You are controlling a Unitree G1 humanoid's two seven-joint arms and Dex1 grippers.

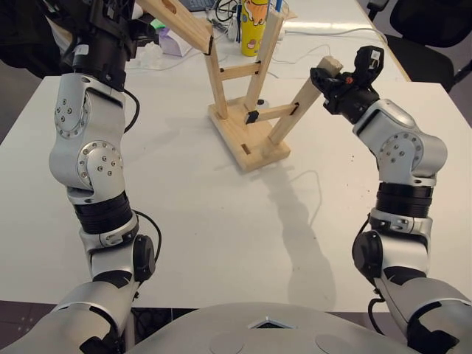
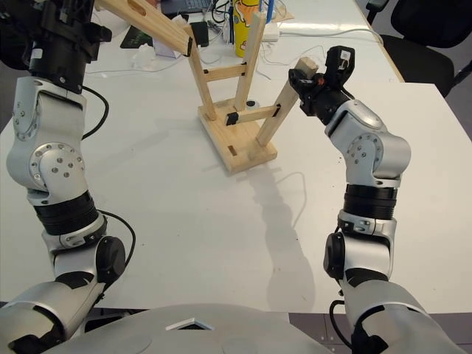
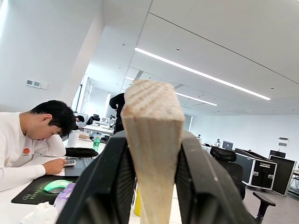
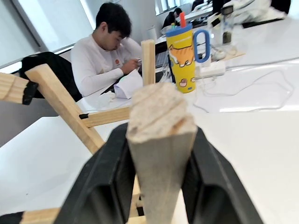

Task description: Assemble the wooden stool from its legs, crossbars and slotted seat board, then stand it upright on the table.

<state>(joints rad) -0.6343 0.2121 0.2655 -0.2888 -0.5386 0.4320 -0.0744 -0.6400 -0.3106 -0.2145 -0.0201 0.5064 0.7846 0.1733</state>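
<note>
The slotted seat board lies flat on the white table, far centre. Two legs rise from it, joined by a crossbar. A third leg leans up to the right with a short crossbar fixed to it. My right gripper is shut on this leg's top end. My left gripper is shut on the end of another wooden leg, held high at the far left. That leg's black-tipped far end touches the top of a standing leg.
A yellow mug stands just behind the stool, among cables and small items at the table's far edge. Office chairs stand at the far right. A person sits at a desk beyond, away from the stool.
</note>
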